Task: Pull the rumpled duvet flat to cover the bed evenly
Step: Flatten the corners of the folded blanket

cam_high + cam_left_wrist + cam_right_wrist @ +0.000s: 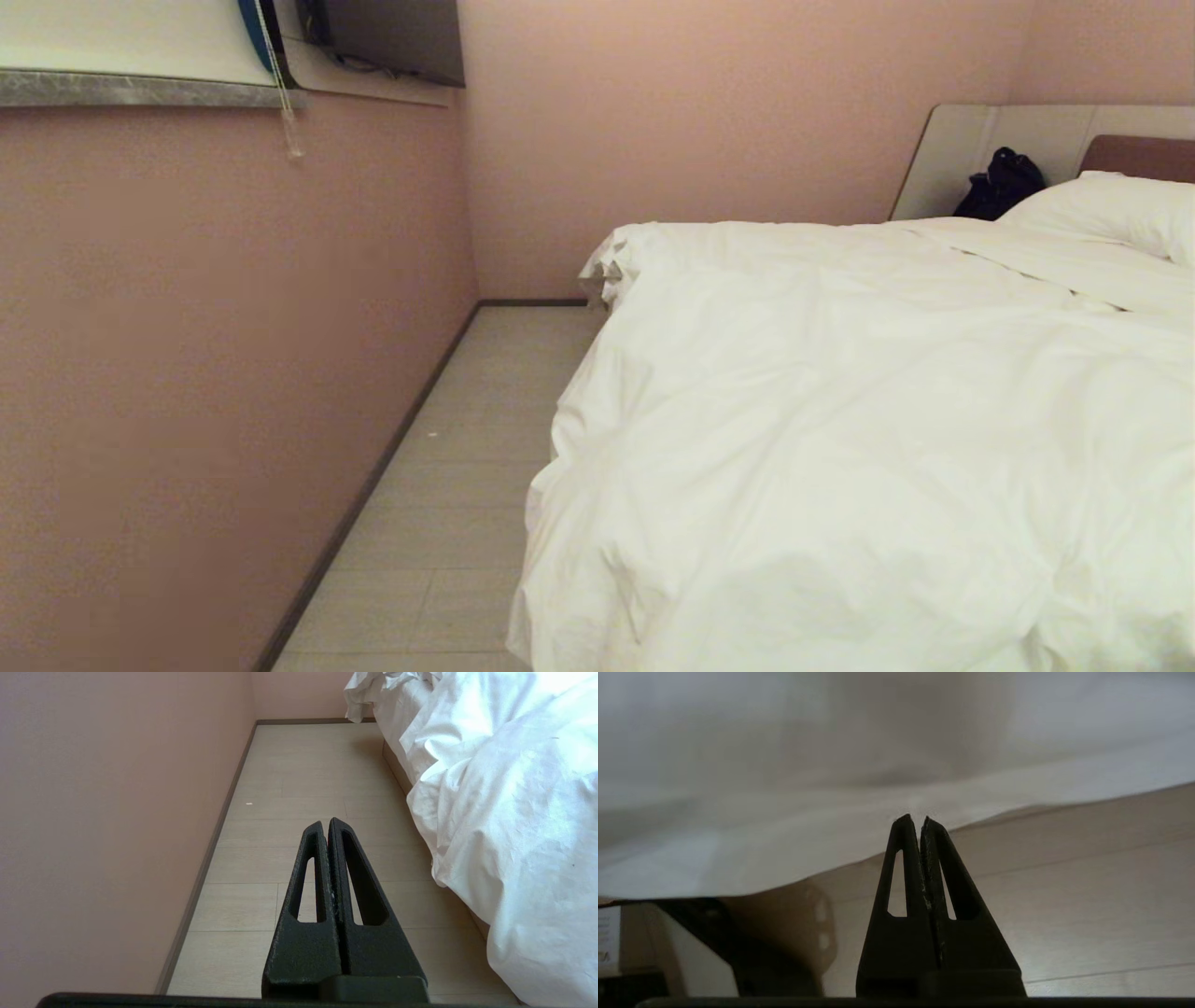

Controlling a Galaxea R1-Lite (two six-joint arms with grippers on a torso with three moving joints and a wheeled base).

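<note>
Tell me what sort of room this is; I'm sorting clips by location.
Most likely a small bedroom, perhaps a hotel room: a bed under a rumpled white duvet, a pillow by the headboard, pink walls close alongside.

Neither arm seen in head view. Left gripper (328,822) seen in left wrist view: black fingers (310,868) pressed together along full length, tips touching, nothing held between them; pointed along open floor, clear of any contact. Right gripper (915,819) seen in right wrist view: fingers (901,858) likewise closed, only hairline gap at tips, nothing gripped; held low, pointed at white fabric edge just ahead of tips. Contact not discernible.
</note>
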